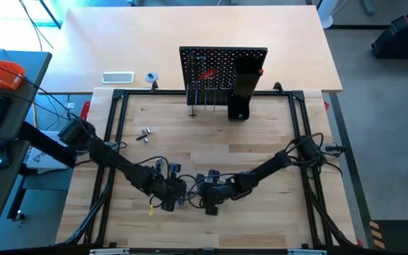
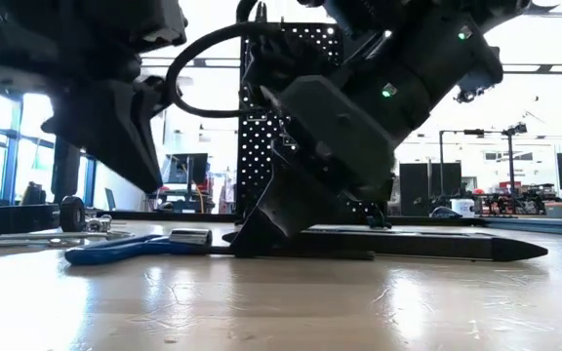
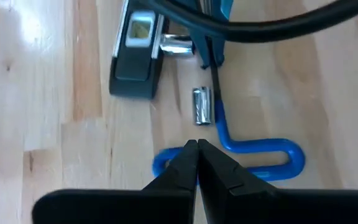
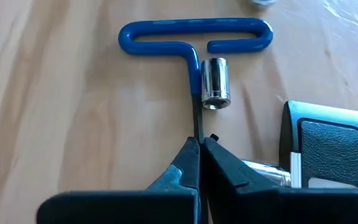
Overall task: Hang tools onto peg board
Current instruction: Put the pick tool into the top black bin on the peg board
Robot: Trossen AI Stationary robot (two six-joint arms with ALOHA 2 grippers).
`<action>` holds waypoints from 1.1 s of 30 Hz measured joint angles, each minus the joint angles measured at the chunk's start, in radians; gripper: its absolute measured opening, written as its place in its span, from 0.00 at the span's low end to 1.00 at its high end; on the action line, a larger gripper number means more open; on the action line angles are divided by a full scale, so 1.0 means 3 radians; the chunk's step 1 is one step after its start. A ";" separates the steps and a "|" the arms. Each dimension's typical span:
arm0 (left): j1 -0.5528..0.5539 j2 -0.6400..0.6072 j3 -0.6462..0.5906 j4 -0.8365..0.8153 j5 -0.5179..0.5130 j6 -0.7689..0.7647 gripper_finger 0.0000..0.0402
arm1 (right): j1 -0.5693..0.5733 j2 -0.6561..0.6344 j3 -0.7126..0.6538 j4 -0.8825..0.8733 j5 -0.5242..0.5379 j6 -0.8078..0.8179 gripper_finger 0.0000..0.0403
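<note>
Both arms are down low at the front of the table, about six o'clock from the upright black perforated peg board (image 1: 214, 71) standing at twelve. Between them on the pale wood lies the blue T-handle hex key with its thin dark steel shaft (image 4: 194, 37), and a small shiny silver socket (image 4: 215, 82) sits touching that shaft. The right gripper (image 4: 199, 149) has its fingers pinched together on the hex key's shaft, just below the socket. The left gripper (image 3: 197, 152) comes in from the opposite side, fingers closed tight together, tips in the air above the table, neither holding nor touching the blue loop of the handle. A black-and-silver bar tool (image 3: 135, 53) lies just beside, at the far end of the shaft.

Handling call: this key looks light and stiff, but the shaft is slim and smooth, so it may pivot in a pinch. The coated loop is likely the surer hold, and the loop is what should go over a hook.
</note>
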 joint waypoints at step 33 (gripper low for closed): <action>0.0000 0.0004 0.0001 -0.0166 -0.0180 0.0114 0.01 | -0.0089 0.0003 0.0000 -0.0494 0.0901 0.2388 0.00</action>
